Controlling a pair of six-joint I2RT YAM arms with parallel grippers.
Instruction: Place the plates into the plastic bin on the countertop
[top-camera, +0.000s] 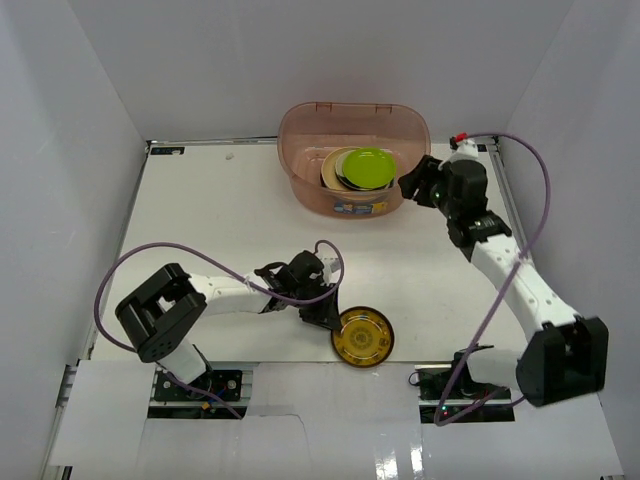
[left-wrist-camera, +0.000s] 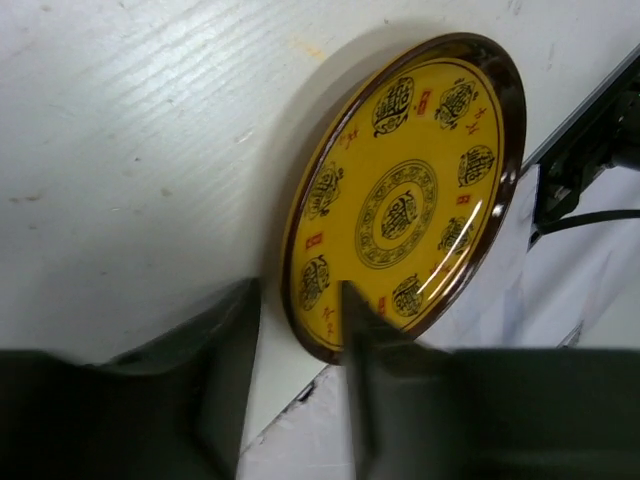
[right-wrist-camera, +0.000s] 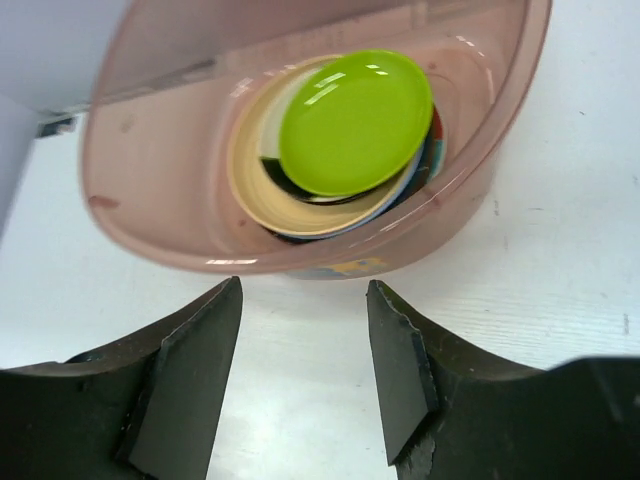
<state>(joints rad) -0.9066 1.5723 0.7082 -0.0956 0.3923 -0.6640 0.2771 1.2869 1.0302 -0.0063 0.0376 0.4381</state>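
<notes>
On the white table (top-camera: 220, 210), my left gripper (left-wrist-camera: 297, 310) sits half-open astride the near rim of the gold patterned plate (left-wrist-camera: 400, 215), gripping nothing yet, so I'd pinch squarely before lifting toward the plastic bin (right-wrist-camera: 150, 200) just ahead of my open, empty right gripper (right-wrist-camera: 305, 300).

Plain white walls (top-camera: 300, 60) enclose the space.

Bright, even light is flooding the white countertop (top-camera: 230, 220) from above, leaving only faint shadows. Glare is streaking the lime green plate (right-wrist-camera: 355, 120); a darker shadow is hugging the gold patterned plate (left-wrist-camera: 400, 210). The near foreground is blurring in the left wrist view.
</notes>
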